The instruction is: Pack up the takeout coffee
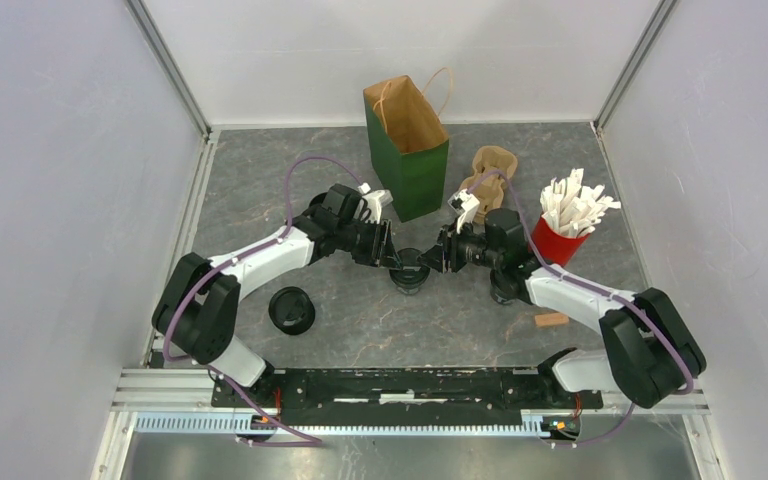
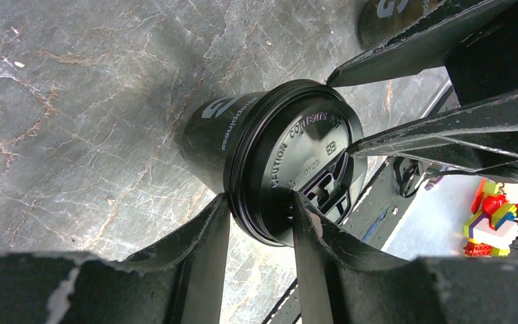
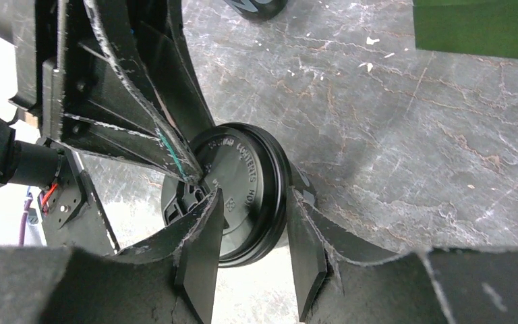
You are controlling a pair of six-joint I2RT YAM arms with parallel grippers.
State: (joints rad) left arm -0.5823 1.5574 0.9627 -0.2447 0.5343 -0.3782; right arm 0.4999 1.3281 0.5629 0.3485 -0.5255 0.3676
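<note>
Where the arms are bolted at the near edge, the closest things on the grey marbled table (image 1: pixel 460 320) are a loose black cup (image 1: pixel 291 310) with its lid on, off to the left, and a small tan block (image 1: pixel 550 320) off to the right. Another black cup (image 1: pixel 505 290) shows only partly, tucked under the right arm (image 1: pixel 570 285).

Just beyond, at mid-table, both grippers meet from opposite sides at one takeout coffee cup (image 1: pixel 409 274) with its black lid (image 2: pixel 303 162) seated. The left gripper (image 2: pixel 260 202) is clamped on the lid's rim: one finger sits under the rim against the cup wall, the other lies on the lid's top face. The right gripper (image 3: pixel 253 199) straddles the opposite edge the same way, with one finger over the top and one beside the wall. Whether it presses or merely brackets the rim, I cannot tell.

Farther back on the right stands a red cup (image 1: pixel 557 243) crammed with white packets (image 1: pixel 575 205), and behind it lies a tan pulp carrier (image 1: pixel 490 168). Left of the carrier a green paper bag (image 1: pixel 410 165) stands upright, its mouth open, just behind the left gripper.
</note>
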